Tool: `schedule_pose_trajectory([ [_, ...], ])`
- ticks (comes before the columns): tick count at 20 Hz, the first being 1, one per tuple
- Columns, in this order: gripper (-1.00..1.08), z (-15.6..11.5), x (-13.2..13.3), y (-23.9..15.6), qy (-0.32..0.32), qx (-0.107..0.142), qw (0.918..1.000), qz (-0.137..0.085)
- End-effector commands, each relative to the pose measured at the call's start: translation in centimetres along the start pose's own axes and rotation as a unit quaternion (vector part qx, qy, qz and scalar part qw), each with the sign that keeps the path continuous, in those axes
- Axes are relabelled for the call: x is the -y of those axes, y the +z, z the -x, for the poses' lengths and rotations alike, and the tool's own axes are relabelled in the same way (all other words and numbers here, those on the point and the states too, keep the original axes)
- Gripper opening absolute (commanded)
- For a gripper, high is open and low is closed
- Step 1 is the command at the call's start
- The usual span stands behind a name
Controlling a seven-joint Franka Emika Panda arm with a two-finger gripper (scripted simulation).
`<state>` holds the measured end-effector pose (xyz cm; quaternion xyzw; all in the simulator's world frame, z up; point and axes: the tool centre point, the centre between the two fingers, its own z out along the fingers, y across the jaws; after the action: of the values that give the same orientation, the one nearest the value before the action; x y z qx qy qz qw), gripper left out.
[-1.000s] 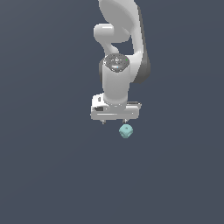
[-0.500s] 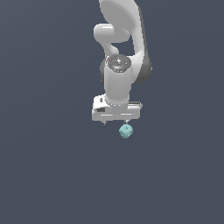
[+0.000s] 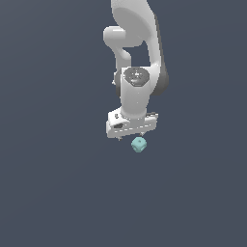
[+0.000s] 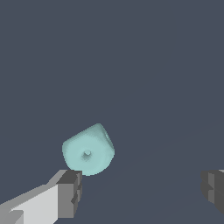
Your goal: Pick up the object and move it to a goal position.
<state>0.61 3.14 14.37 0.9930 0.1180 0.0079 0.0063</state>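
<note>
My white gripper (image 3: 131,136) hangs over the flat dark grey floor (image 3: 53,183), its 2 grey-tipped fingers (image 4: 70,192) spread wide and gripping nothing. The pale teal cube (image 3: 139,144), rounded and dimpled on each face, sits on the floor just below my fingertips in the exterior view. In the wrist view it lies near 1 finger, outside the gap between them.
</note>
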Motion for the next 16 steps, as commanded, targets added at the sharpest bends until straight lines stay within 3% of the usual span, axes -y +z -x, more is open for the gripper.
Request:
schedule_pose_trajectory([
  [1,1.00,0.1,0.7,0.8,-0.035,0.001,0.9994,0.000],
  [9,1.00,0.7,3.2,3.5,-0.160,0.005,0.9871,-0.004],
  [16,1.00,1.1,4.7,4.9,-0.226,0.005,0.9740,-0.007],
])
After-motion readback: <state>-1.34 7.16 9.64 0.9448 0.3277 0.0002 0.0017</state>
